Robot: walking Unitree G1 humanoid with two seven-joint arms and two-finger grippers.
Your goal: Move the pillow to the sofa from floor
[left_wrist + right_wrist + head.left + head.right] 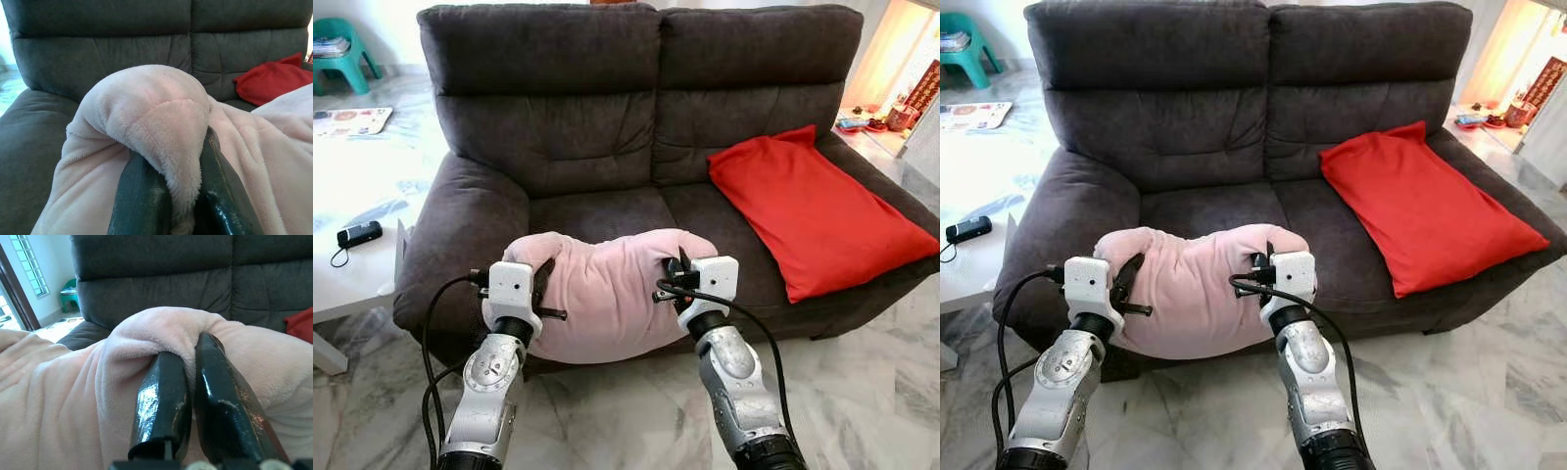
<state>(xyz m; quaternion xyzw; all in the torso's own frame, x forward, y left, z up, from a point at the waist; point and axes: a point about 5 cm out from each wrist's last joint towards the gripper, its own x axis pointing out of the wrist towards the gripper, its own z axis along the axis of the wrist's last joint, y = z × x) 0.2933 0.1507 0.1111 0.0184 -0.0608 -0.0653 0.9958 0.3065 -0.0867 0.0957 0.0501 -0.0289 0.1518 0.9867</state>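
Plush pink pillow [607, 294] pinched between left gripper [540, 284], right gripper [680, 277]

My head pair looks forward and down at sofa [607, 117], seat front edge mid-frame; both eyes share same scene, slightly offset. My wrist cams sit very near pillow [151, 112], facing sofa back; both share red cushion [274, 81] at seat's right end.

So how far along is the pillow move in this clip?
Done: the soft pink plush pillow is lifted, pinched at both ends by the left tool and right tool. In hand: it hangs at the front edge of the dark grey fabric sofa. Left: set it on the seat beside the red pillow and let go.
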